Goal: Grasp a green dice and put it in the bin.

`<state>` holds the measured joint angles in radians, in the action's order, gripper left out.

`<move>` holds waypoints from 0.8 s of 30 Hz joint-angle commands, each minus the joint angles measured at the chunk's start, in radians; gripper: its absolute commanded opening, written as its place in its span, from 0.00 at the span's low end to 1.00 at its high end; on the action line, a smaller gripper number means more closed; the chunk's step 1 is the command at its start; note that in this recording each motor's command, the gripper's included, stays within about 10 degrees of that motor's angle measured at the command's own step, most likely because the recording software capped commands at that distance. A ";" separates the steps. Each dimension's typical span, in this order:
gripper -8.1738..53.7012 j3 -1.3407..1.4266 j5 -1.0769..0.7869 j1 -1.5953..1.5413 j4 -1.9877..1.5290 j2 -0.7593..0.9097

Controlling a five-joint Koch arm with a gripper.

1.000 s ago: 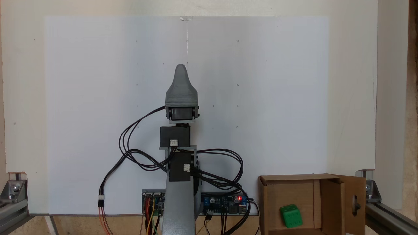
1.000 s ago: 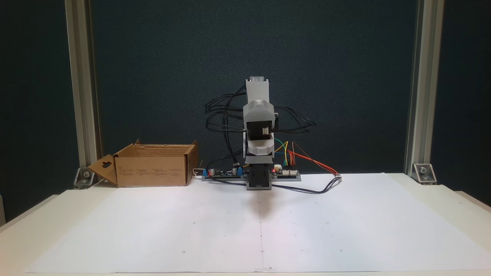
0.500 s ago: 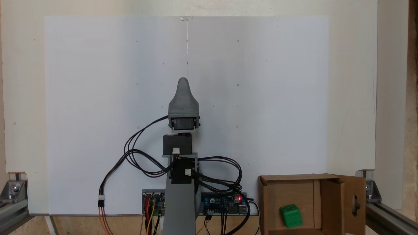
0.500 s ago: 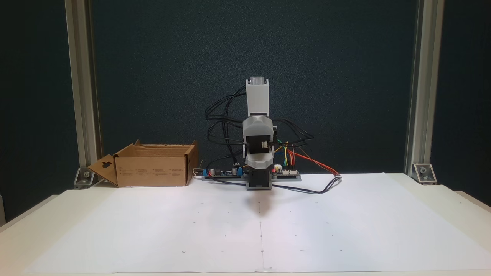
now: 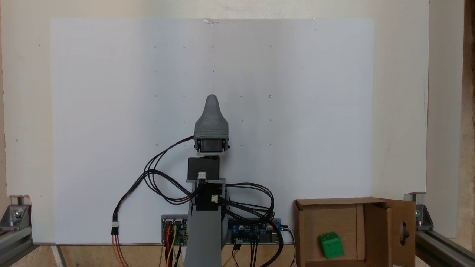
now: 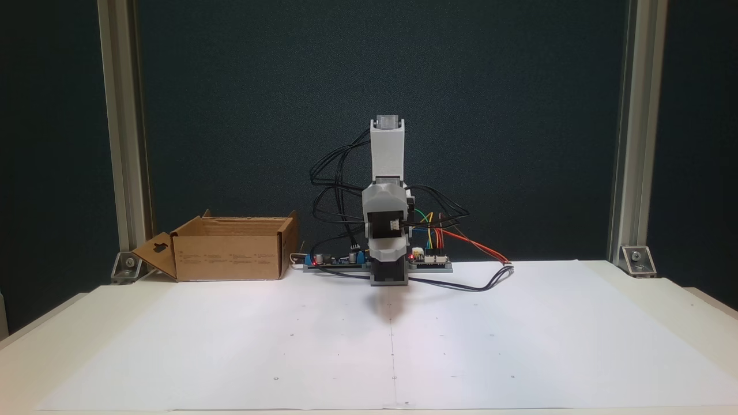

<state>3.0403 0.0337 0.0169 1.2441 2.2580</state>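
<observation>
Dice (image 5: 330, 245), green, lies on the floor of the cardboard bin (image 5: 304, 230), which stands at 1 back corner of the table (image 6: 634, 300). The gripper (image 5: 212, 99) points over the white sheet (image 5: 297, 111); its jaws overlap, so their state is unclear.

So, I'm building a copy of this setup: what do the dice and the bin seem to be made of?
The green dice looks like plastic: uniform bright green, rounded edges, slight sheen. The bin looks like corrugated cardboard: matte brown, folded flaps, a cut-out in its side flap.
</observation>
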 commanded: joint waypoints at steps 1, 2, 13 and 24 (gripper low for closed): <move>0.85 0.012 0.032 0.018 0.094 0.110; 0.85 0.028 0.032 0.021 0.118 0.109; 0.85 0.087 0.037 0.017 0.207 0.109; 0.85 0.087 0.037 0.018 0.207 0.109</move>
<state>3.0772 0.0353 0.0353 1.3837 2.2580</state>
